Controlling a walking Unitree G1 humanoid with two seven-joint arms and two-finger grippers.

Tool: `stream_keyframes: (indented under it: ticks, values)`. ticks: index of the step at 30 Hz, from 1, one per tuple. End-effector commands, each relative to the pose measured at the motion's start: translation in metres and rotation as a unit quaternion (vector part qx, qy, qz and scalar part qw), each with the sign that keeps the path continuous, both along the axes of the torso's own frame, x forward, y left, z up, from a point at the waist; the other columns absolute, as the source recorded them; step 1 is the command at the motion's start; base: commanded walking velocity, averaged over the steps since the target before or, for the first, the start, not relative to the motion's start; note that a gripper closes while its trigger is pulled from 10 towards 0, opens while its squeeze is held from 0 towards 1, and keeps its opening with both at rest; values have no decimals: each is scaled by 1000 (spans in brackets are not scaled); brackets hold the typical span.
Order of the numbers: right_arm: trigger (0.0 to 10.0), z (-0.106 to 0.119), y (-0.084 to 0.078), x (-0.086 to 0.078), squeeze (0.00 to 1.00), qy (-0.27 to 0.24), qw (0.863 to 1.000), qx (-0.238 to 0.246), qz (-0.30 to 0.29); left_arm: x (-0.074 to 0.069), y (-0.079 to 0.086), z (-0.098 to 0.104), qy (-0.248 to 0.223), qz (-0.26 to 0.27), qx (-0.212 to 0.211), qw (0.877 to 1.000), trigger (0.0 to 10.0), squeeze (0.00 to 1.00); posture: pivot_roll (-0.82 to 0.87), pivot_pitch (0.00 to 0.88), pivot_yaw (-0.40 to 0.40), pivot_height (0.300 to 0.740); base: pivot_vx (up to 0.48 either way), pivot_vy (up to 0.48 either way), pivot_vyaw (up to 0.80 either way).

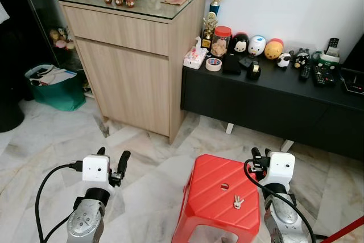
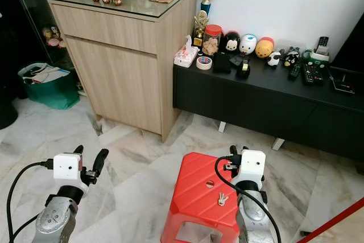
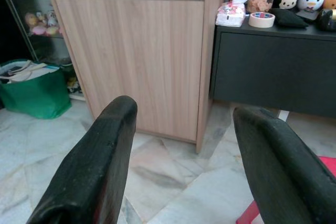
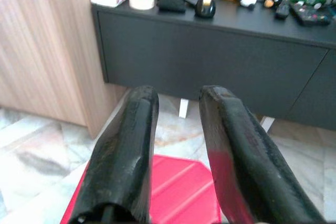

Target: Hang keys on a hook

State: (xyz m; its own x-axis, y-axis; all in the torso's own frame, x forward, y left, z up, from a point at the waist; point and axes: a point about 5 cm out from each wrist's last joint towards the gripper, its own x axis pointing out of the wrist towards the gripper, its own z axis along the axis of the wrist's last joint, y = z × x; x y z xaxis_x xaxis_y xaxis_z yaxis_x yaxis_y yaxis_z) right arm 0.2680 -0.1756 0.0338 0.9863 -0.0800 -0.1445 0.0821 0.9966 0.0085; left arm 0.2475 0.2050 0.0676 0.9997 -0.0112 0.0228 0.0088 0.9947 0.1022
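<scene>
A small bunch of keys [image 1: 238,201] lies on top of a red plastic stool [image 1: 210,180], near its right edge. My right gripper [image 1: 261,153] is held low just right of the stool, a little beyond the keys, with its fingers [image 4: 131,145] a narrow gap apart and nothing between them. Left of the stool, over the marble floor, my left gripper [image 1: 112,157] stands wide open and empty, its fingers [image 3: 100,171] pointing at the wooden cabinet.
A tall wooden cabinet [image 1: 131,66] with a glass top stands ahead on the left. A low black bench [image 1: 273,101] with toys, jars and remotes runs along the wall to its right. A green bag [image 1: 54,86] sits at far left.
</scene>
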Motion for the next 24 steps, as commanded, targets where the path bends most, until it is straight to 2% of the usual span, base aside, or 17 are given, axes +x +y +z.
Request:
stream_keyframes:
  ticks: [1, 14, 17, 24]
  values:
    - [10000, 3, -2, 1, 0, -8, 1000, -1, 2, 1, -4, 3, -2, -9, -7, 1000, 10000, 0, 76, 0, -48, 676, 0, 0, 0]
    - [10000, 3, -2, 2, 0, -6, 1000, -1, 4, 1, -6, 2, 1, -13, -9, 1000, 10000, 0, 76, 0, -49, 676, 0, 0, 0]
    - [10000, -1, -1, 3, 0, 16, 1000, -3, 6, 1, -5, 1, 4, -12, -8, 1000, 10000, 0, 81, 0, -52, 676, 0, 0, 0]
    - [10000, 1, 1, 4, 0, 6, 1000, 0, 12, 1, -6, 1, 5, -14, -9, 1000, 10000, 0, 81, 0, -52, 633, 0, 0, 0]
